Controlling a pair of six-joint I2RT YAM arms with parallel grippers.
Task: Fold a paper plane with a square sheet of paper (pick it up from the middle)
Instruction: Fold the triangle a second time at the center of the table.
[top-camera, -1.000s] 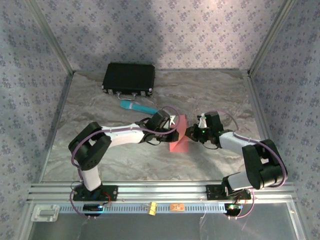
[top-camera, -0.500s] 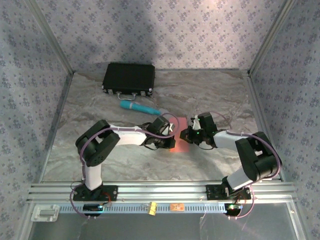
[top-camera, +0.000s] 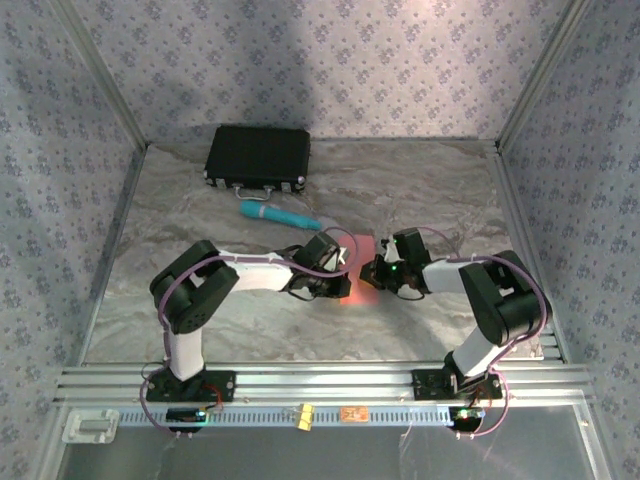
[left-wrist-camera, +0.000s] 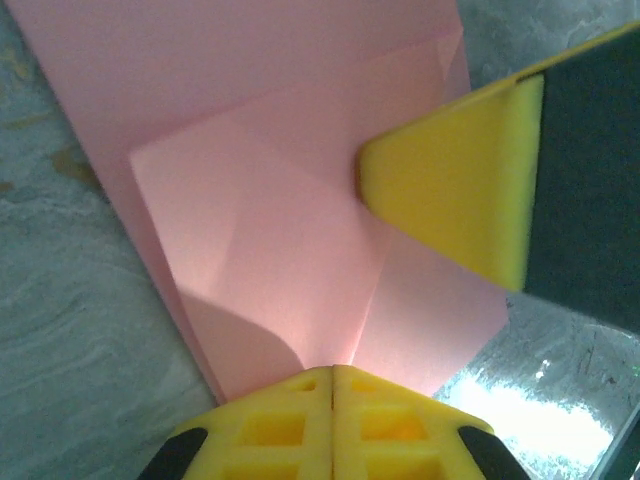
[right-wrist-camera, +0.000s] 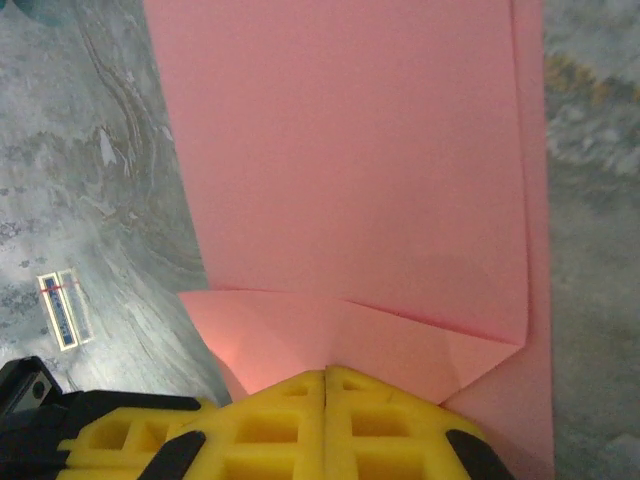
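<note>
The square sheet of paper (top-camera: 364, 283) is salmon pink and lies low on the marbled table between my two grippers, folded into a narrower creased shape rather than a pointed plane. In the left wrist view the paper (left-wrist-camera: 270, 200) shows a folded flap whose crease runs into my left gripper (left-wrist-camera: 333, 368), which is shut on its edge. My right gripper (right-wrist-camera: 326, 370) is shut on the opposite edge, where a narrow flap of the paper (right-wrist-camera: 350, 170) is turned over. One yellow right fingertip (left-wrist-camera: 450, 190) rests on the paper. From above, the left gripper (top-camera: 346, 284) and right gripper (top-camera: 376, 276) face each other.
A teal cylinder (top-camera: 277, 213) lies just behind the left arm. A black case (top-camera: 258, 155) sits at the back left. Patterned walls with metal frame posts enclose the table on three sides. A small white label (right-wrist-camera: 62, 310) is stuck to the table near the right gripper.
A second ago the paper stood upright between the grippers. Both grippers have since come down and brought it low and flat on the table, and the right arm's elbow has swung inward.
</note>
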